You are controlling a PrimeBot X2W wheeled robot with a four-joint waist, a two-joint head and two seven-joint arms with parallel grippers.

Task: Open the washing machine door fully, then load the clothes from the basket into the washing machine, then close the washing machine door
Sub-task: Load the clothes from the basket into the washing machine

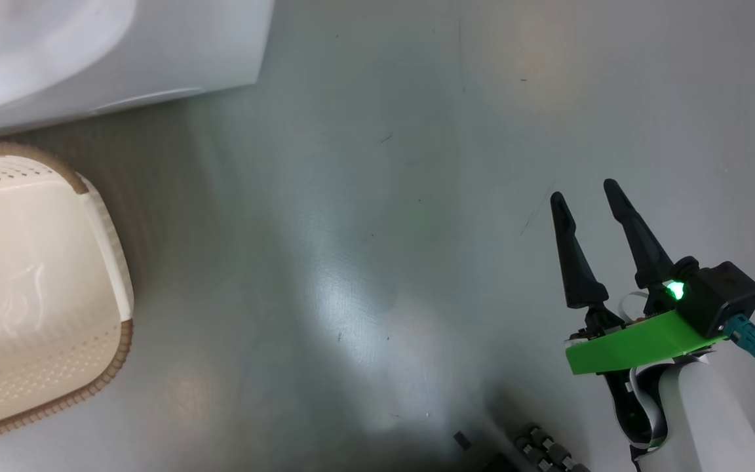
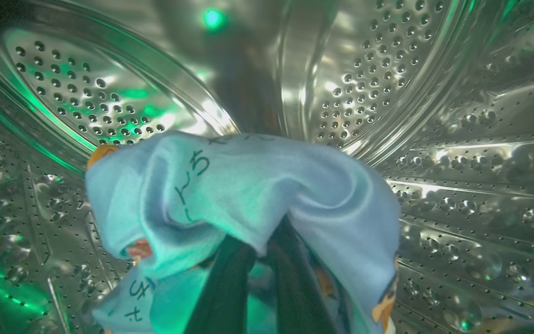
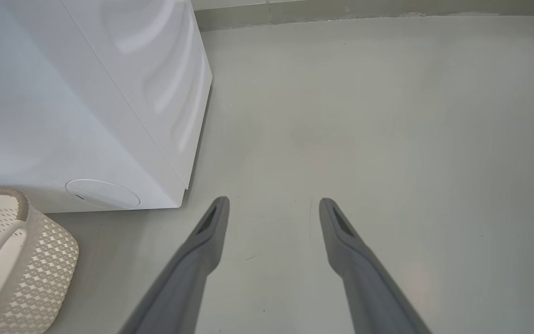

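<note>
Clothes (image 2: pixel 230 195) of light-blue fabric sit inside the drum (image 2: pixel 434 69) of the washing machine (image 3: pixel 63 93), and you see the left gripper (image 2: pixel 260 241) closed tight on them. Your right gripper (image 1: pixel 582 190) hangs above the floor (image 1: pixel 351 229), fingers (image 1: pixel 574 262) spread wide and holding nothing, well apart from the basket (image 1: pixel 37 183).

Grey glossy floor (image 1: pixel 364 216), pale glare streak (image 1: pixel 345 308) near 6 o'clock in the head view. Short dark scuff (image 1: pixel 387 137) at 12 o'clock, thin scratch (image 1: pixel 536 213) at 3 o'clock. Right wrist view: darker grey-green skirting strip (image 3: pixel 364 9) along the floor's far edge, 12 o'clock.
</note>
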